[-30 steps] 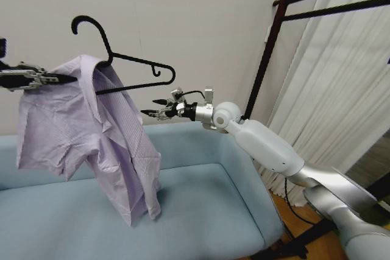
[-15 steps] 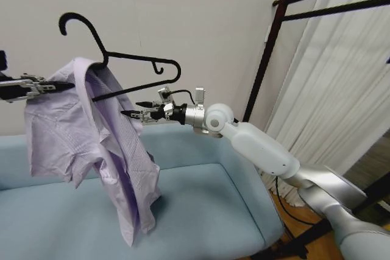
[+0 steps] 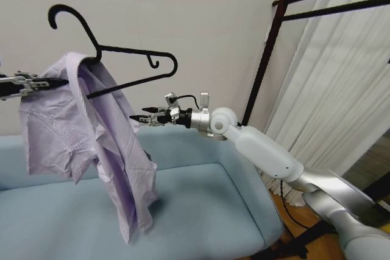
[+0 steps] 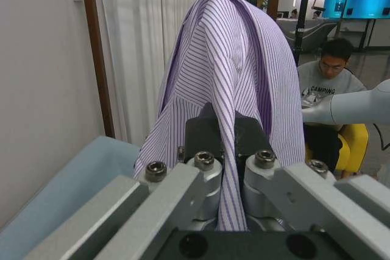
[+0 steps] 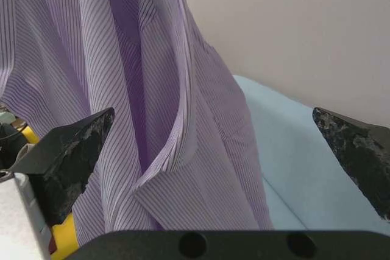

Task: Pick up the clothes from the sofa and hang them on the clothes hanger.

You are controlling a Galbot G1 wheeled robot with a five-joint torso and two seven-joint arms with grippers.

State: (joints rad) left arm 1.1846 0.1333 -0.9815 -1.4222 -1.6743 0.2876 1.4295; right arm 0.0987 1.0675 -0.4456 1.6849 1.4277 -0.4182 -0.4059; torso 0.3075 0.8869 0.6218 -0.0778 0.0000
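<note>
A purple striped shirt [image 3: 103,150] hangs over one arm of a black hanger [image 3: 131,50], held in the air above the sofa. At the far left, my left gripper [image 3: 36,82] is shut on the shirt's shoulder; in its wrist view the fabric [image 4: 234,59] is pinched between the fingers [image 4: 207,168]. My right gripper [image 3: 136,117] reaches in from the right, open, its tips just beside the shirt's front edge. In the right wrist view the shirt [image 5: 152,89] hangs close in front, between the widely spread fingers [image 5: 73,150].
A light blue sofa [image 3: 201,205] lies below the shirt. A dark clothes rack [image 3: 271,47] stands at the right, in front of white curtains [image 3: 341,89]. A pale wall is behind.
The hanger and shirt have shifted left and tilted, the hook rising. My right gripper has reached further left, toward the shirt's front edge.
</note>
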